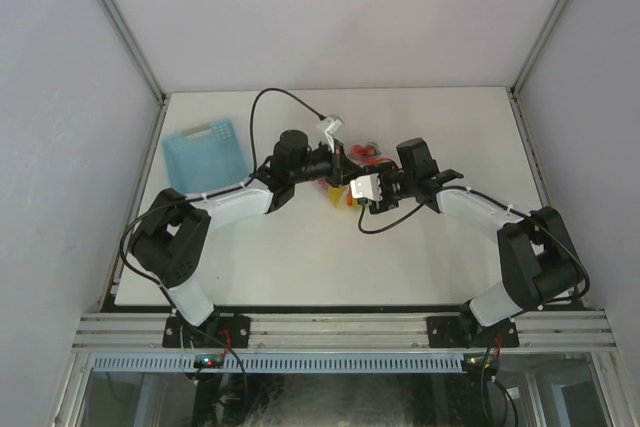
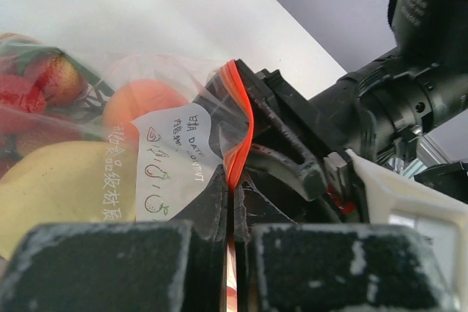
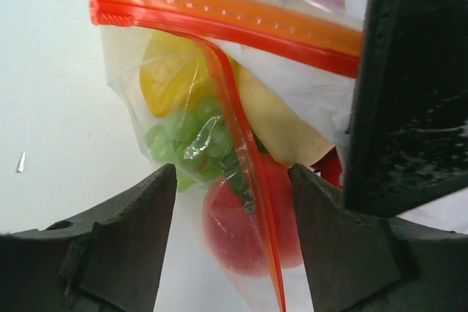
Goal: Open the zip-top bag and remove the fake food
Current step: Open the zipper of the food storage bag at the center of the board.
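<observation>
white tabletop (image 1: 300,267) is bearing a light-blue slotted plastic basket (image 1: 205,157) far left; mid-table, left gripper (image 2: 232,188) is pinching the clear crinkly zip-top bag (image 2: 175,158) by its red-orange strip (image 2: 238,118); right gripper (image 3: 232,173), fingers (image 3: 131,231) spread, is straddling another strip fold, colourful plastic fake food (image 3: 183,137) sitting inside.

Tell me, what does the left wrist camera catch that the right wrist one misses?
Only the left wrist view shows the white label, an orange fruit and the left gripper pinched shut on the zip strip. Only the right wrist view shows green grapes and the right gripper open, its jaws either side of the bag. Both show the bag, its red-orange strip and a yellow piece.
</observation>
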Robot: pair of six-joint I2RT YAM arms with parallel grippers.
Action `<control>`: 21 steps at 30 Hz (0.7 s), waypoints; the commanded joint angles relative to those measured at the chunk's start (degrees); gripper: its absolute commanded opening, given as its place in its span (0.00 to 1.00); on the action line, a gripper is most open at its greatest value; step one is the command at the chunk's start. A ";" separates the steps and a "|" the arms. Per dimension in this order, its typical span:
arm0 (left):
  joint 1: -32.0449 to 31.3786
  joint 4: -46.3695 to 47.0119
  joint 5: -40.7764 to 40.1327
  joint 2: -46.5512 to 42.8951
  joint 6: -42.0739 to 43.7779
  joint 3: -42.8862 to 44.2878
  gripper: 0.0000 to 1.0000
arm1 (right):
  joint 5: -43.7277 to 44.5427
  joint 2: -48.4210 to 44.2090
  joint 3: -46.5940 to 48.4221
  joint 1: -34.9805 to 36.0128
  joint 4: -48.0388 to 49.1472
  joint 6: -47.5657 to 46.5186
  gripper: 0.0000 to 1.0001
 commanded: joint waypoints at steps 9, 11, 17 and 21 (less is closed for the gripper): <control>-0.45 6.95 1.62 -1.90 -3.27 -2.54 0.00 | 0.15 -0.53 0.19 -2.60 -1.79 -1.56 0.54; -0.36 7.13 1.48 -1.87 -3.26 -2.76 0.00 | 0.31 -0.70 0.18 -4.05 -2.63 -1.07 0.55; -0.10 8.08 1.01 -1.44 -4.34 -3.17 0.00 | -1.48 -1.58 0.22 -6.89 -7.13 -2.24 0.32; -0.10 8.08 0.95 -1.17 -4.62 -3.08 0.00 | -5.93 -3.73 -0.11 -8.08 -10.06 -4.58 0.12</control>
